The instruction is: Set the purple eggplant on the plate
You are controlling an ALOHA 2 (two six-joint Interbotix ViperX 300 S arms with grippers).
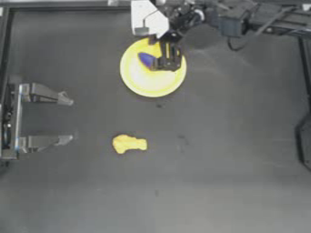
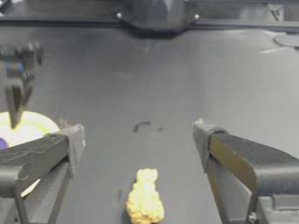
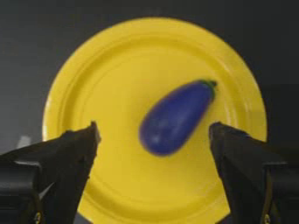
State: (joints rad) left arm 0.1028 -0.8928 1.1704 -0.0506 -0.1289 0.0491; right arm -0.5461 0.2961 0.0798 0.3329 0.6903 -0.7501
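- On the plate [image 1: 152,84], toward the far edge of the surface [image 1: 231,173], lies the purple eggplant [image 1: 147,59]. It rests on the plate's inner area, off-centre, lying on its side.
- Right wrist view confirms: eggplant [image 3: 175,118] flat on the plate [image 3: 116,65], green stem end pointing away from the camera, nothing gripping it.
- Right gripper [image 1: 168,58] hangs over the plate just beside the eggplant. Its fingers [image 3: 61,153] stand wide apart, one to each side of the toy, with clear gaps on both sides.
- Judgement: placing looks done. The eggplant is on the plate and released. What seems left is only for the right arm to lift clear and draw back.
- Left gripper [image 1: 61,119] parked at the left side of the surface, fingers apart, holding nothing. Its wrist view looks across at the yellow lumpy toy [image 2: 144,199].
- Yellow lumpy toy [image 1: 128,144] sits on the bare surface, well apart from the plate, not part of this job.
- Hard to make out: from above, the right gripper covers part of the plate's middle, so the eggplant's stem end cannot be told in that view.
- Height of the right fingers above the plate cannot be read.
- Left wrist view shows only a sliver of the plate [image 2: 32,127], cut off by its own finger.
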